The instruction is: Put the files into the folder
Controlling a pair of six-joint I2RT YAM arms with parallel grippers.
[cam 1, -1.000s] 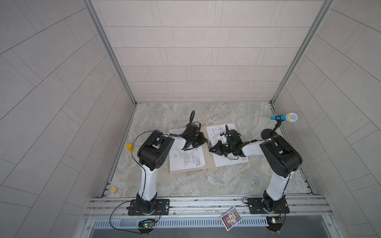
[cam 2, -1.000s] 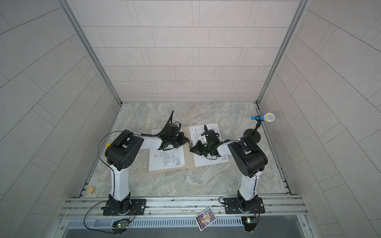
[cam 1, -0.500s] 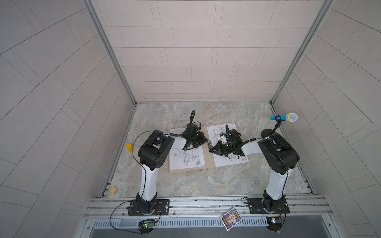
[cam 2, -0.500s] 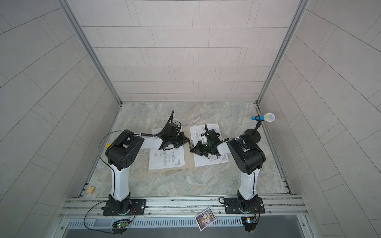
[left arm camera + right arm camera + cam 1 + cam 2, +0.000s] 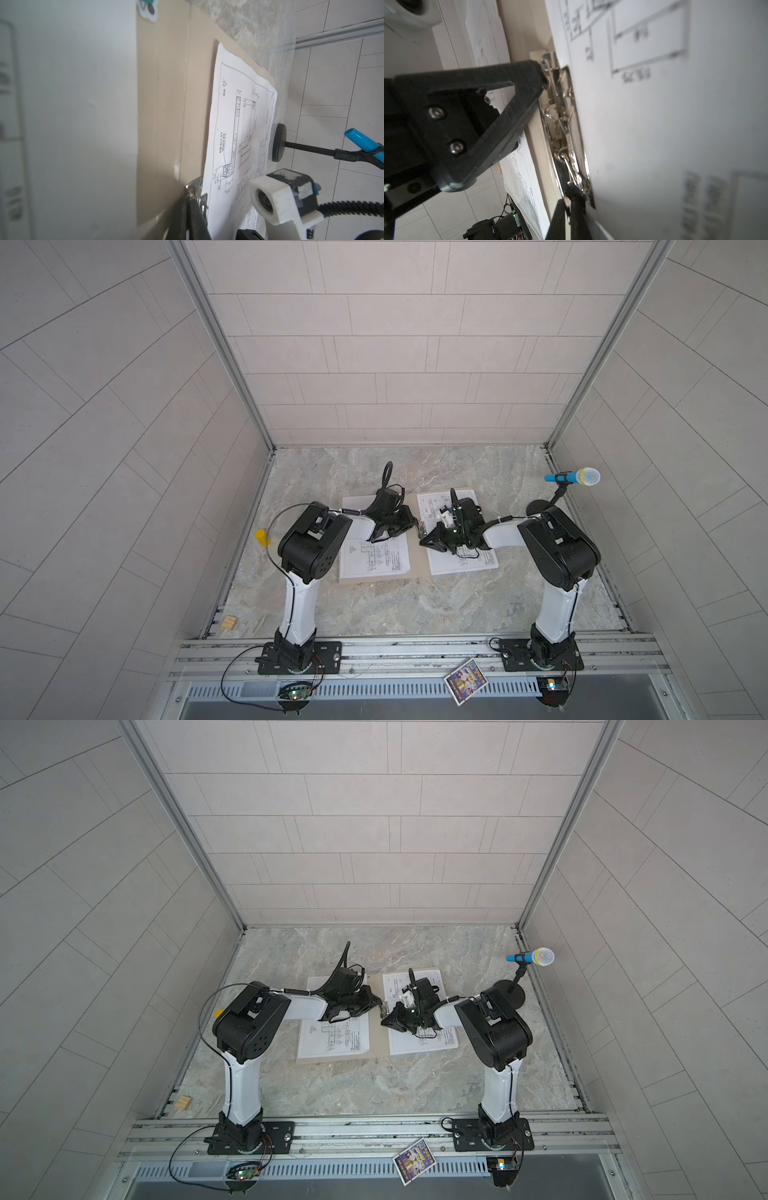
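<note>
The tan folder (image 5: 417, 558) (image 5: 379, 1038) lies open flat on the marble table. One white printed file (image 5: 374, 560) rests on its left half and another (image 5: 461, 564) on its right half. A metal clip (image 5: 420, 529) (image 5: 562, 124) sits at the spine. My left gripper (image 5: 415, 522) (image 5: 192, 199) is shut, its tip against one end of the clip (image 5: 194, 187). My right gripper (image 5: 423, 540) (image 5: 570, 193) meets the clip's other end with fingers almost together. Whether either pinches the wire is hidden.
A blue microphone (image 5: 573, 477) stands on a black stand at the back right, near the right arm. A yellow object (image 5: 261, 537) sits by the left wall, a wooden block (image 5: 229, 622) at the front left, and a colourful card (image 5: 466, 681) on the front rail.
The right arm's elbow has shifted slightly to the left. Both gripper tips stay at the clip on the spine, and the sheets have shifted slightly with the folder.
</note>
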